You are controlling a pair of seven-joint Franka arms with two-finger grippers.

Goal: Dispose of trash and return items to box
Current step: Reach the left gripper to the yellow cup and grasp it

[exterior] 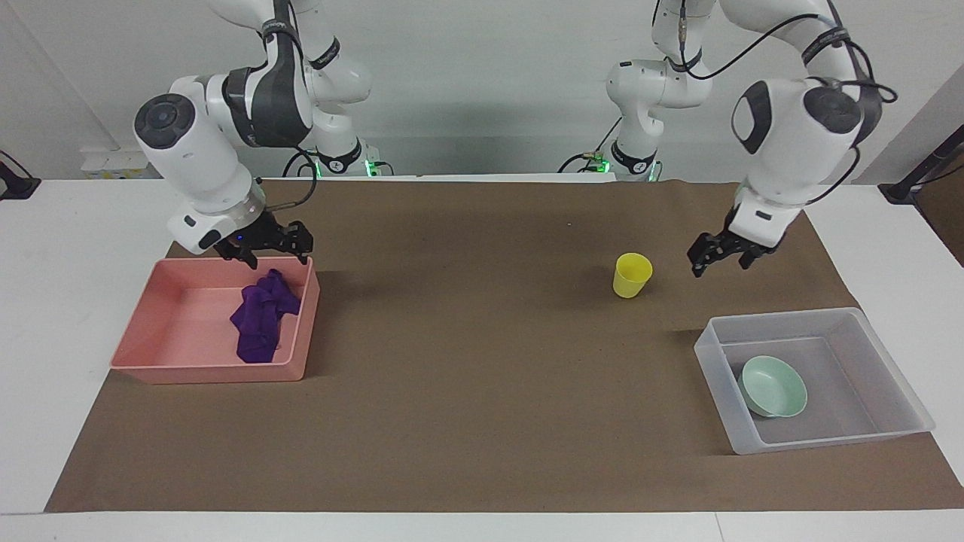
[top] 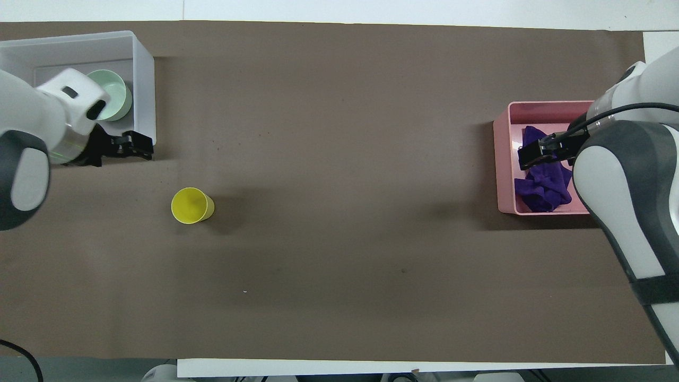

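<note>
The purple rag [exterior: 262,316] lies crumpled in the pink tray [exterior: 173,369]; it also shows in the overhead view [top: 541,188]. My right gripper [exterior: 275,248] is open and empty, raised over the tray's wall nearest the mat's middle, just above the rag; it also shows in the overhead view [top: 530,158]. The yellow cup [exterior: 631,275] stands upright on the brown mat [top: 192,205]. The mint-green bowl [exterior: 773,386] sits in the clear bin [exterior: 889,429]. My left gripper [exterior: 719,260] is open and empty, in the air over the mat between cup and bin [top: 139,149].
The brown mat [exterior: 467,361] covers most of the white table. The pink tray [top: 501,159] is at the right arm's end, the clear bin [top: 143,79] at the left arm's end. My left arm covers part of the bin and bowl [top: 118,101] in the overhead view.
</note>
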